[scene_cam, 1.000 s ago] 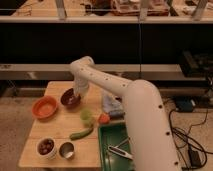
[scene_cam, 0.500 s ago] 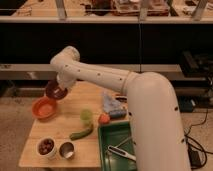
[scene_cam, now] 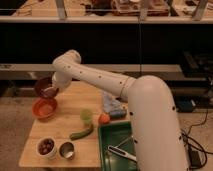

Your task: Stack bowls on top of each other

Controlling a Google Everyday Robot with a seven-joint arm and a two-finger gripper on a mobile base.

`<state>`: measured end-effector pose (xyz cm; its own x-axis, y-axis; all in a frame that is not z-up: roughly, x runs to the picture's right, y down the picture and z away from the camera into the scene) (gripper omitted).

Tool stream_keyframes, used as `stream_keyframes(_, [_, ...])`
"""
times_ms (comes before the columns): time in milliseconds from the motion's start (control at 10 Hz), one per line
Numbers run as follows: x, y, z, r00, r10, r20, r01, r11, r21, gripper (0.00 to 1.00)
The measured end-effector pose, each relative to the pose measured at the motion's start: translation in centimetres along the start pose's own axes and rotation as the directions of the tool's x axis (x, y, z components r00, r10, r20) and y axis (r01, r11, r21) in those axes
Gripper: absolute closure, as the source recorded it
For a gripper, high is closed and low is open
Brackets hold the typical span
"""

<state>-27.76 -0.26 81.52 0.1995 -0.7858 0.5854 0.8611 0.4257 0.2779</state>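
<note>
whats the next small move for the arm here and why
Probably ease the purple bowl forward and down onto the orange bowl. The gripper holds it tilted in the air just behind and above the orange one, which sits on the table, so the two aren't lined up yet.

The gripper (scene_cam: 51, 89) partly hides the purple bowl (scene_cam: 45, 87).

We see a matt wooden table (scene_cam: 75, 102), a shiny metal cup (scene_cam: 66, 149), and the gripper (scene_cam: 51, 90) holding a smooth purple bowl (scene_cam: 44, 86) above a glossy orange bowl (scene_cam: 44, 108).
</note>
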Motion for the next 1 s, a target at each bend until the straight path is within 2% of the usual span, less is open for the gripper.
stream_keyframes(100, [-0.4, -0.5, 1.1, 0.999, -0.007, 0.032, 0.007, 1.0, 0.015, 1.0])
stream_keyframes(400, [-1.8, -1.3, 2.3, 0.992, -0.075, 0.103, 0.073, 0.997, 0.024, 1.0])
stream_keyframes(500, [-3.0, -1.7, 3.4, 0.978, -0.137, 0.157, 0.135, 0.991, 0.027, 0.97])
stream_keyframes(600, [-3.5, -1.9, 4.1, 0.967, -0.172, 0.186, 0.17, 0.985, 0.027, 0.9])
stream_keyframes(700, [-3.7, -1.3, 5.1, 0.962, -0.184, 0.204, 0.187, 0.982, 0.007, 0.81])
stream_keyframes(800, [-3.7, -0.4, 6.5, 0.96, -0.181, 0.215, 0.191, 0.981, -0.023, 0.67])
stream_keyframes(1000, [-3.8, -0.1, 7.7, 0.958, -0.182, 0.223, 0.198, 0.979, -0.051, 0.51])
